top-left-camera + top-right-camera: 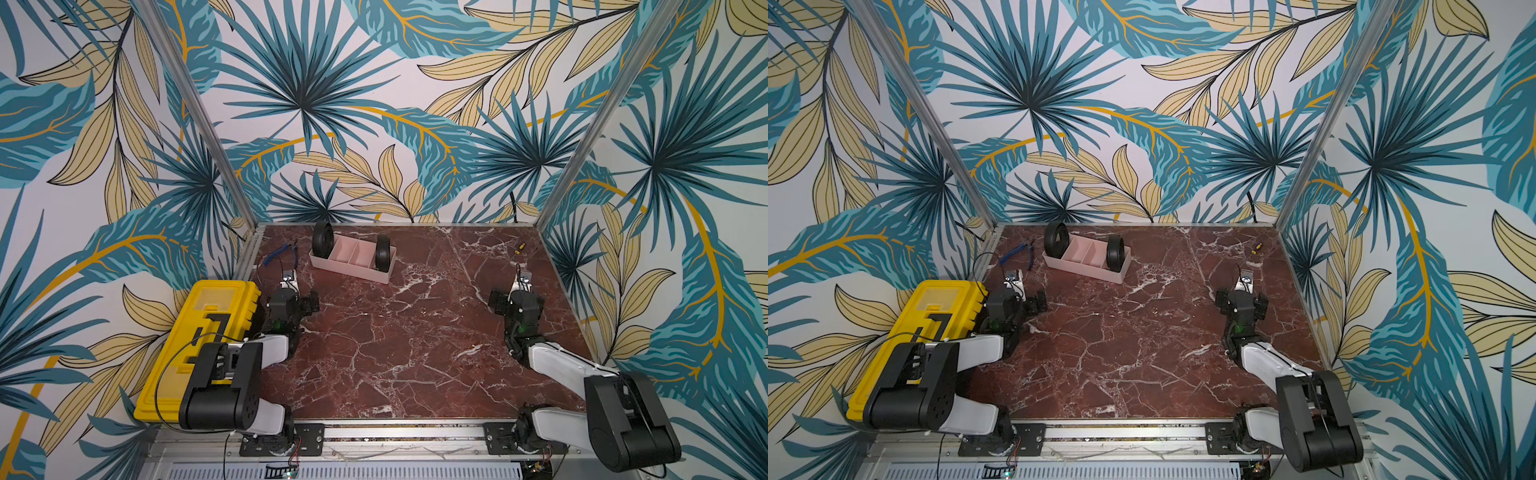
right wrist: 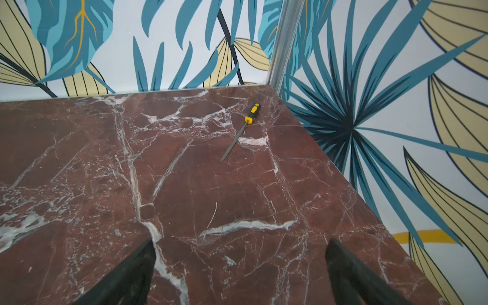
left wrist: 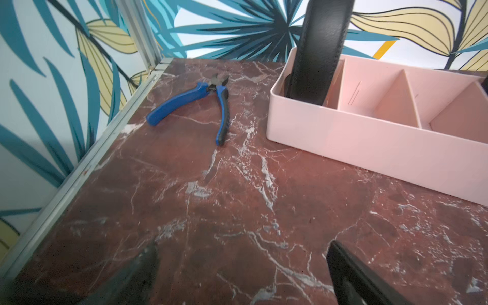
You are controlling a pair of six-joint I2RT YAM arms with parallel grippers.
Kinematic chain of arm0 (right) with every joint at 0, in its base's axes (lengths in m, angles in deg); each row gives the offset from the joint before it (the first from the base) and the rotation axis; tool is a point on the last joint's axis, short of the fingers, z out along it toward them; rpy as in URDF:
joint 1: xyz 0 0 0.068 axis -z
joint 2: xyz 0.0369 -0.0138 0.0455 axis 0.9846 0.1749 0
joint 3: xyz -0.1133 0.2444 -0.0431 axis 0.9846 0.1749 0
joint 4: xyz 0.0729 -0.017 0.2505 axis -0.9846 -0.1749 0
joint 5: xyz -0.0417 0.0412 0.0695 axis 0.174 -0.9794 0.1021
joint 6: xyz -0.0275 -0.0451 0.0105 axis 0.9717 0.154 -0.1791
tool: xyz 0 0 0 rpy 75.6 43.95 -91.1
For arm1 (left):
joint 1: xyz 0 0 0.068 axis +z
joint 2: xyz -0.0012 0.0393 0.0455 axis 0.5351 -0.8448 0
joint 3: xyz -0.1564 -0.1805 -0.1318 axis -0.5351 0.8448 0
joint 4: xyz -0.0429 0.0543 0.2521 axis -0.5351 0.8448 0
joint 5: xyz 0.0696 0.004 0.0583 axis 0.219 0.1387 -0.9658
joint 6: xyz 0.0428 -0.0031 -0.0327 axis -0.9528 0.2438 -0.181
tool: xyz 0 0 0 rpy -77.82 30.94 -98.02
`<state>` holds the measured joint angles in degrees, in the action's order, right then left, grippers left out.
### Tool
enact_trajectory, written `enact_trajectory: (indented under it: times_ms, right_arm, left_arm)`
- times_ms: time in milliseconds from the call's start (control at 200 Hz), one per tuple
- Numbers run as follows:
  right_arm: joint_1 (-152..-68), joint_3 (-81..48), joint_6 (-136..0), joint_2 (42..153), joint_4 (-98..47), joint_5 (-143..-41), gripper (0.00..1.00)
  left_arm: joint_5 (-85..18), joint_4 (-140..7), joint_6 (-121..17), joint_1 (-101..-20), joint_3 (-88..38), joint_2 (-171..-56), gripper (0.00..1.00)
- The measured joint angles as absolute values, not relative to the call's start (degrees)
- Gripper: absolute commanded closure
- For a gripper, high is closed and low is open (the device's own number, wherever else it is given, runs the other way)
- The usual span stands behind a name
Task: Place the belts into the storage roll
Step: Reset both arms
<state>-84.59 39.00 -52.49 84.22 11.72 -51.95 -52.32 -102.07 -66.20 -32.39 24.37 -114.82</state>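
Nearest you, the left jaws and the right jaws both stand wide, nothing between them, low over the red marble-patterned desk (image 1: 395, 353). A yellow plastic toolbox (image 1: 199, 332) sits beside your left arm. Farther back lie blue-handled pliers (image 3: 195, 105) and, towards the right wall, a yellow-and-black-handled file (image 2: 243, 126). At the back, the pale pink four-compartment storage tray (image 1: 349, 270) holds one coiled black belt (image 1: 323, 240) upright in the end compartment nearer the pliers and the other coiled black belt (image 1: 382, 253) upright in the opposite end.

Open: table (image 1: 395, 340) centre, wide bare marble | Blocked, far left: storage roll (image 1: 351, 271), belts (image 1: 323, 240) coiled upright in both end compartments, middle two open | Low obstacles: pliers (image 1: 279, 252) beside it; file (image 1: 519, 248) near far-right corner | Left flank: toolbox (image 1: 199, 332)
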Motion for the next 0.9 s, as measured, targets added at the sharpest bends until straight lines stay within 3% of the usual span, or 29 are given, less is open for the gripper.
enact_trajectory:
  times_ms: [180, 471, 896]
  right_arm:
    - [-83.57, 40.77, -51.18, 95.8, 22.32, -56.82, 0.01]
    - [-79.09, 37.03, -51.66, 95.26, 21.1, -65.98, 0.01]
    - [-79.06, 37.03, -51.66, 95.24, 21.1, -67.53, 0.01]
  left_arm:
    - [-53.0, -111.36, -67.45, -32.47, 26.07, -119.67, 0.0]
    - [-53.06, -115.4, -67.51, -32.28, 26.07, -119.67, 0.01]
    - [-53.04, -116.02, -67.53, -32.26, 26.07, -119.67, 0.0]
